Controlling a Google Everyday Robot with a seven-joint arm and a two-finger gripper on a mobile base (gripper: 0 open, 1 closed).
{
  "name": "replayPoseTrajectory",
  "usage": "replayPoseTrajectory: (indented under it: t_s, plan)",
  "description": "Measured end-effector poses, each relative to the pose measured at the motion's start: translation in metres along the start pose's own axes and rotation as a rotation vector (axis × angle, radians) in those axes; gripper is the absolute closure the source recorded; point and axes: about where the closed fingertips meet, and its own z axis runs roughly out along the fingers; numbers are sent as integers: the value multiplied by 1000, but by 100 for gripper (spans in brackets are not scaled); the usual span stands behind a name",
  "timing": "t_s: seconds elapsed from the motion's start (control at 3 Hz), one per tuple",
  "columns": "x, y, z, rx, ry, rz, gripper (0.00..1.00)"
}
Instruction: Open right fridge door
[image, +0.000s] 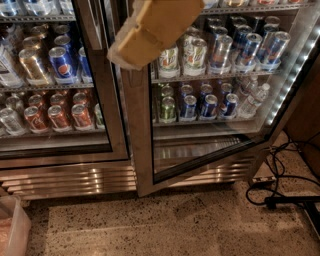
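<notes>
Camera view looks down on a two-door drinks fridge (70, 181) that fills most of the frame, its top cut off by the upper edge. The right fridge door (137, 142) stands ajar: its steel left stile is swung out towards the camera and its bottom rail runs on a slant back to the cabinet at the right, leaving a wedge of gap below the shelves. The left door (109, 112) sits flat against the cabinet. Speckled stone floor (150, 225) spans the bottom. The gripper (155, 27), a blurred tan block, comes in from the top edge and slants down to the left, in front of the upper part of the right door's stile; the arm behind it is out of frame, and whether it touches or grasps the door cannot be told. Black cables (280, 192) loop on the floor at the right. A pale bin (12, 227) is cropped at lower left. Blue cans (62, 65) and red cans (55, 116) show behind the left glass.
</notes>
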Motion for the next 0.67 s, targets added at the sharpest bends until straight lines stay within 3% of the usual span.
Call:
replayPoseTrajectory:
  t_s: [0.67]
  plan:
    - [0,0,0,0,0,0,0]
